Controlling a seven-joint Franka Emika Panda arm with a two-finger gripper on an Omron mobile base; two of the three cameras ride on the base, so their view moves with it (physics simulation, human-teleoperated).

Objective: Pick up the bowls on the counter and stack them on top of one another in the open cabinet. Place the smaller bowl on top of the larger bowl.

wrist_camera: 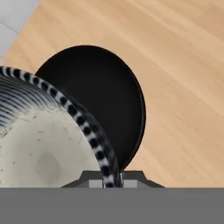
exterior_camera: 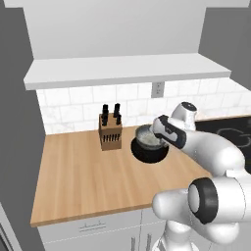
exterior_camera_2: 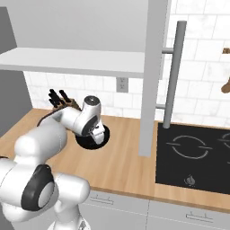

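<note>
Bowls were the whole business, and we counted two of them: one small grey bowl [wrist_camera: 43,144] with a pale speckled inside and one wide black bowl [wrist_camera: 103,94]. We saw our gripper [wrist_camera: 112,180] pinching the rim of the small bowl, one fingertip on each side of its striped edge, so the jaws were closed on that rim and not spread. In the left base view the small bowl [exterior_camera: 147,137] hung at the end of the arm, lifted clear of the counter [exterior_camera: 83,176] and sitting just above the black bowl [exterior_camera: 149,152], which lay flat on the wood directly below and slightly ahead of the hand. The open cabinet shelf [exterior_camera: 122,71] ran across well above both bowls and up from the gripper, but we judged that the downward direction, to the black bowl, was what the coming move turned on. Since the small bowl belongs on top, we judged the order awkward: the black bowl was not yet on the shelf. Beyond the bowls stood one knife block [exterior_camera: 110,132] near the tiled wall, and one cooktop [exterior_camera_2: 193,157] lay off to the right.
</note>
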